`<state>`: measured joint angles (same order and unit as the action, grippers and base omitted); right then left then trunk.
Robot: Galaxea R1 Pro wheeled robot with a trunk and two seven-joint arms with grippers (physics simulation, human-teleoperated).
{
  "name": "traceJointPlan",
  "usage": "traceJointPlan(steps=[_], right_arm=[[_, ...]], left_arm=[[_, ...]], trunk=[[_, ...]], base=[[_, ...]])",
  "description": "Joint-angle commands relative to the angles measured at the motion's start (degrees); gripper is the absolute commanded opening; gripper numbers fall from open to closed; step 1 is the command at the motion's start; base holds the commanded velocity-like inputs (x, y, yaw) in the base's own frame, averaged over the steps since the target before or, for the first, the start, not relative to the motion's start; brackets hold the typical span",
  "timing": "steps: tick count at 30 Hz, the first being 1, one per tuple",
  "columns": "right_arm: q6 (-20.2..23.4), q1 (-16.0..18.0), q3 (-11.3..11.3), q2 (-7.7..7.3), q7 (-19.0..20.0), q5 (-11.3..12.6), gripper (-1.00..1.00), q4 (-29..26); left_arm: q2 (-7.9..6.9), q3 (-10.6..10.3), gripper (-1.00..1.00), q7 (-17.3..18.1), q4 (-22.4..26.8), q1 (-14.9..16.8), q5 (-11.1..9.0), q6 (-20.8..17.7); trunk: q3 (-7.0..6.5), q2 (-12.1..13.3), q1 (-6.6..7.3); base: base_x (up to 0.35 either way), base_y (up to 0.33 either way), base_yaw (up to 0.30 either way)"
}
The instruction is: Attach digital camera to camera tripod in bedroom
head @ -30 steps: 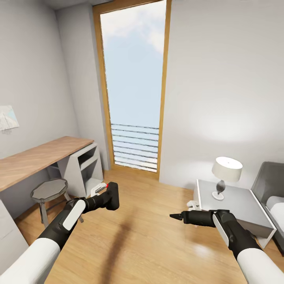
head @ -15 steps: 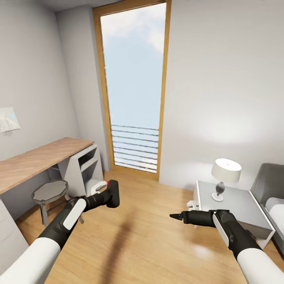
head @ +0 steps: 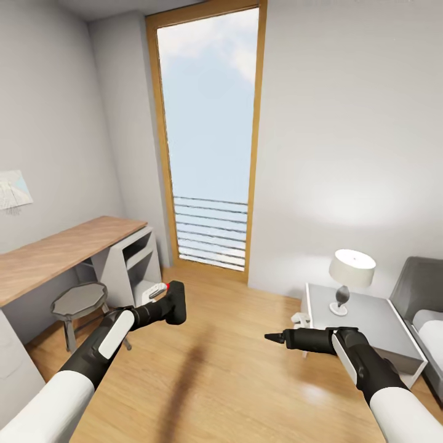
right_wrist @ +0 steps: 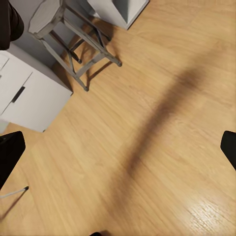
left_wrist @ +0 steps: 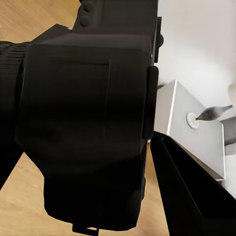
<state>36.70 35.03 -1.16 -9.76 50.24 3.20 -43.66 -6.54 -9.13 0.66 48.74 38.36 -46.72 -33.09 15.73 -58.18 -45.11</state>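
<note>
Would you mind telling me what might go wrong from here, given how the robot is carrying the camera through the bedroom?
1. The left claw holds the digital camera out over bare wood floor; a slipping grip would likely drop it.
2. The stool and desk stand close beside the left arm; a swing that way might knock the camera.
3. The right claw, near the nightstand, could clip it.

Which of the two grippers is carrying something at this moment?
The left gripper: it is shut on the digital camera, a black body with a red button. The right gripper has nothing in it, its fingers tapering to a point.
</note>
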Motion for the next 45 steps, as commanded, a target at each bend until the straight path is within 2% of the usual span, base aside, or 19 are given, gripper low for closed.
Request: traceJointPlan(steps=[1, 45], right_arm=[[0.51, 0.04, -0.07, 0.00, 0.03, 0.32, 1.00, -0.02], [0.22, 0.04, -0.07, 0.00, 0.21, 0.32, 1.00, -0.02]], left_arm=[[-0.05, -0.10, -1.00, 0.22, 0.00, 0.04, 0.04, -0.14], [0.04, 0.17, -1.00, 0.16, -0.65, 0.04, 0.13, -0.13]], trunk=[[-0.11, 0.36, 0.22], [-8.01, 18.01, 9.88]], base=[[0.000, 0.000, 0.000], [0.000, 0.000, 0.000]])
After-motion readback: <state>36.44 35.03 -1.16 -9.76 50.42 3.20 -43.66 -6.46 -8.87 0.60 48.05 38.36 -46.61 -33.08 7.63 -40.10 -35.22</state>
